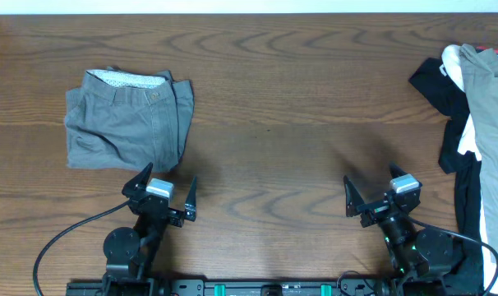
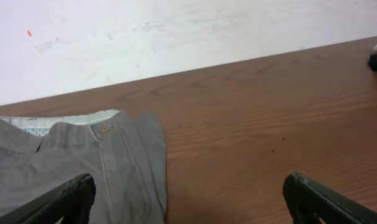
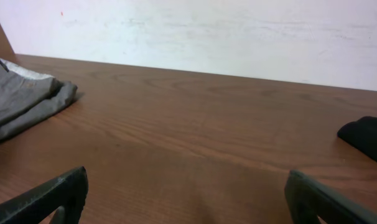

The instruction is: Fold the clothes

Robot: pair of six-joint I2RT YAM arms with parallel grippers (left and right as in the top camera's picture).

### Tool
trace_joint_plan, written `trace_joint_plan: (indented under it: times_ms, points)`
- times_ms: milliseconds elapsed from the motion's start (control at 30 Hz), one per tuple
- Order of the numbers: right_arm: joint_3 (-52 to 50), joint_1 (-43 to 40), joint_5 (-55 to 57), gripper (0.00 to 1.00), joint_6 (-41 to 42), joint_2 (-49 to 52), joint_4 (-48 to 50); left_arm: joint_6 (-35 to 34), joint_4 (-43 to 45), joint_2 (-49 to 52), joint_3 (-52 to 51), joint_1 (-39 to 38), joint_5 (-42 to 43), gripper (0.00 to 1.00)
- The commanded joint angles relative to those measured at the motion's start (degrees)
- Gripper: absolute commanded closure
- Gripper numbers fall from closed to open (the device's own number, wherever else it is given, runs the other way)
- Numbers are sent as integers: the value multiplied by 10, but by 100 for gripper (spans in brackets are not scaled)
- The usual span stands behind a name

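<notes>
Our left pincer (image 1: 170, 174) is spread wide and holds nothing, poised over bare wood just on the near side of the grey-olive cotton shorts (image 1: 126, 119) without touching them. We see the same from the left wrist: the left pincer (image 2: 188, 180) gapes, with the shorts (image 2: 70, 162) lying ahead and to the left.

Our right pincer (image 1: 370, 175) is likewise released and empty, well apart from the shorts, over the right half of the brown wood-grain table (image 1: 298, 99); its wrist view shows the right pincer (image 3: 187, 174) open above plain wood.

We find the shorts doubled over into a compact bundle at the table's far left, their pale speckled waistband lining (image 1: 132, 80) turned toward the far edge and the small waistband button (image 2: 102, 130) showing.

At the right edge lies a loose heap: a beige-tan garment (image 1: 491, 90) draped over a black garment (image 1: 446, 90) and a white garment (image 1: 454, 62), near the right arm. Nothing stands between either pincer and the shorts. Black cables (image 1: 60, 234) loop beside the left arm's base.
</notes>
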Motion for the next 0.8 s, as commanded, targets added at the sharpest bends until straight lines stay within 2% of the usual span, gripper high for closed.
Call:
trace_joint_plan:
  times_ms: [0, 767]
  points:
    - [-6, 5, 6, 1, -7, 12, 1, -7, -5, -4, -15, -1, -1, 2]
    - [-6, 5, 6, 1, -7, 20, 1, -7, -5, -4, -15, -1, -1, 2]
